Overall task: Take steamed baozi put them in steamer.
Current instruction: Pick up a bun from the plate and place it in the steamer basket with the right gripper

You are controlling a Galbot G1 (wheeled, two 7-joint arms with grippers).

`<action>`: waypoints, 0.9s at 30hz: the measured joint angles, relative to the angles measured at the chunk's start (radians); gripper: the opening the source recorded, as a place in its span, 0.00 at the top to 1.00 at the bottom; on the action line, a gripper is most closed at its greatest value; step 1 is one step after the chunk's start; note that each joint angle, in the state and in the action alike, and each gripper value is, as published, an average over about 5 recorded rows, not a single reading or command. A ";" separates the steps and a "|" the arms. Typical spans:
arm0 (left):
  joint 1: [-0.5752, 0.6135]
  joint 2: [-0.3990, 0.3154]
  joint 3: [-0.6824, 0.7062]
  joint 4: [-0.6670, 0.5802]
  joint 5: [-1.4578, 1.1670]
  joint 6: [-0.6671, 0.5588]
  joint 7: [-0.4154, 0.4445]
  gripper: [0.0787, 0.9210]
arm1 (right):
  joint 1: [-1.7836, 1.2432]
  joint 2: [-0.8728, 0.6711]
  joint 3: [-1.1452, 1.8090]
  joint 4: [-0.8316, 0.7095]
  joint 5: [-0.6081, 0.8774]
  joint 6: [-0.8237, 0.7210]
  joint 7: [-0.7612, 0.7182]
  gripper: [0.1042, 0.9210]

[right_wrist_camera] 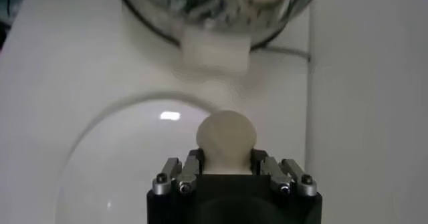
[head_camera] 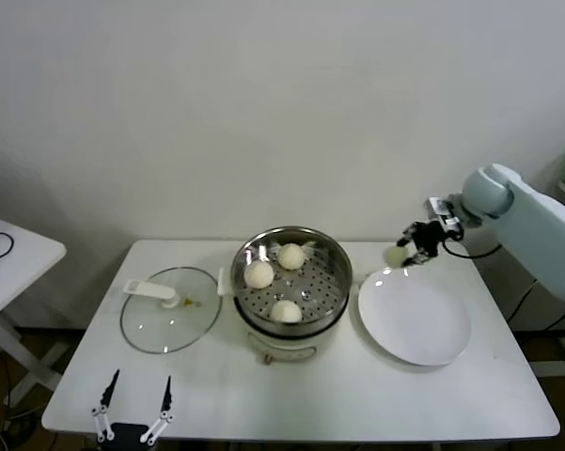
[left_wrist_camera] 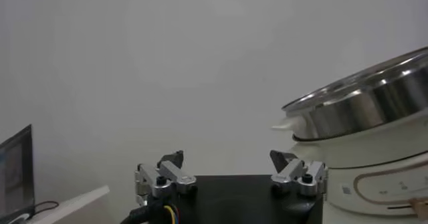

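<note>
Head view shows a white table (head_camera: pixel 216 395) against a pale wall, with the items laid out in a row. At its centre stands the steamer (head_camera: pixel 331 256), a shiny round steel basket with a perforated floor on a white cooker base. Three steamed baozi (head_camera: pixel 258 274) sit inside it, spaced apart on the floor. To the robot's right of the steamer lies a flat white plate (head_camera: pixel 423 329), bare. To the robot's left lies a round glass lid (head_camera: pixel 155 329) with a white handle.

Above the far edge of the plate, the right gripper (head_camera: pixel 406 254) is closed around the fourth baozi (head_camera: pixel 396 256), lifted off the plate. In the right wrist view, the bun (right_wrist_camera: pixel 226 137) bulges out rounded between the fingers, with the plate below it and the steamer farther on.

The left gripper (head_camera: pixel 133 407) is held well above the table's near edge, its fingers spread apart and holding nothing.

The bun looks light, soft and matte, so it should not slip, but it will likely dent if squeezed hard. A gentle hold across its widest middle seems safest, and it should be set down in the free part of the basket floor.
</note>
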 measured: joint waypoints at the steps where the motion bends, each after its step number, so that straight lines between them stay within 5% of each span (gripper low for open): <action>1: 0.000 0.000 0.000 0.001 0.000 0.000 0.000 0.12 | 0.008 -0.002 -0.003 0.027 0.026 -0.012 0.005 0.54; 12: -0.006 0.000 0.009 0.020 0.002 -0.010 -0.002 0.12 | 0.069 0.000 -0.091 0.234 0.180 -0.111 0.061 0.54; 27: -0.008 0.000 0.014 0.035 0.004 -0.016 -0.005 0.12 | 0.092 0.086 -0.257 0.220 0.154 -0.168 0.137 0.54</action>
